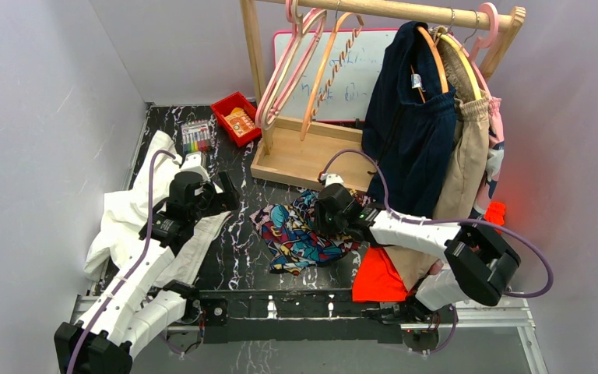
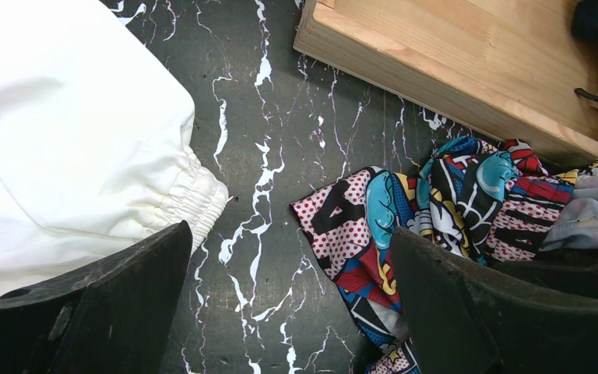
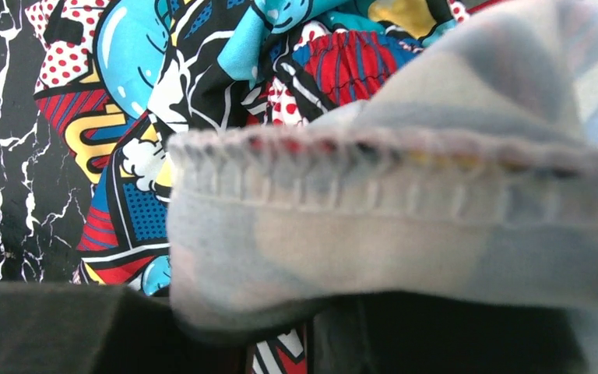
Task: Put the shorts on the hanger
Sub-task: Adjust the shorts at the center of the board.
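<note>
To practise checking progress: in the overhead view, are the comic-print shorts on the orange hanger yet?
No, the shorts lie crumpled on the table; the hanger hangs bare.

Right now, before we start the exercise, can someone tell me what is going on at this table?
The robot is meant to get the shorts onto the hanger. The right gripper is down on the shorts, which lie crumpled on the table. A hem lies across its fingers, but a closed grip cannot be confirmed. The left gripper is open and empty, above the table between the white cloth and the shorts. The hanger hangs on the wooden rail, untouched.
</note>
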Robot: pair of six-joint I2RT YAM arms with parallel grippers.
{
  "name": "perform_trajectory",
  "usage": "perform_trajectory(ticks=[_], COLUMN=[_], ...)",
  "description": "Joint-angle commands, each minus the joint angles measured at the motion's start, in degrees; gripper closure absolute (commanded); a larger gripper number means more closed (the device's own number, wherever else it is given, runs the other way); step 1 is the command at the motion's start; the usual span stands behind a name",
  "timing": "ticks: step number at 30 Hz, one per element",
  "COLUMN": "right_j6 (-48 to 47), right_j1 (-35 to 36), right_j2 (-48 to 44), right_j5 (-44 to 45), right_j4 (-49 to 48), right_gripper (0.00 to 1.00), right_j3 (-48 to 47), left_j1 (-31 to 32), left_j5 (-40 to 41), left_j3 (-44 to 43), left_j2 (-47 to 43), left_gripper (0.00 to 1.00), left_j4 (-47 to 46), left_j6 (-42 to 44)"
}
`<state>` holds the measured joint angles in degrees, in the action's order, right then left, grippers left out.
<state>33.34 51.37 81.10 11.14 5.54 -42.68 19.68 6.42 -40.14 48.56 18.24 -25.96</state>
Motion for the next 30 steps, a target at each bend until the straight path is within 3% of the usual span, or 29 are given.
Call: perform_trajectory(ticks=[1, 6, 10, 14, 22, 30], right_j6=[0.8, -3.4, -8.8, -11.1, -9.0, -10.4], right_j1=[-0.2, -0.2, -0.2, -0.2, -0.1, -0.1], right_j2=[-0.4, -12.0, -20.0, -21.3, -20.5, -17.6], right_j5=[-2.4, -3.6, -5.3, -7.6, -9.5, -16.8], right_j4=[-4.2, -4.6, -1.5, 3.0, 0.7, 1.2], right_gripper=[0.76, 1.0, 1.0, 1.0, 1.0, 1.0], right_j3=[-0.1, -4.0, -12.1, -17.9, -10.9, -12.6], left_j1=[0.1, 0.2, 0.2, 0.2, 0.1, 0.2], left_j5=[-0.1, 0.3, 2.0, 2.8, 2.8, -1.5], left_j3=[-1.8, -1.8, -2.0, -1.9, -1.4, -1.4], left_j2=[0.0, -0.6, -1.8, -3.2, -4.6, -5.5], left_gripper=[0.02, 0.02, 0.02, 0.02, 0.02, 0.02], left_j4=[0.3, 0.5, 0.9, 0.9, 1.0, -0.6], left_j6=[0.6, 0.8, 1.0, 1.1, 1.2, 2.2])
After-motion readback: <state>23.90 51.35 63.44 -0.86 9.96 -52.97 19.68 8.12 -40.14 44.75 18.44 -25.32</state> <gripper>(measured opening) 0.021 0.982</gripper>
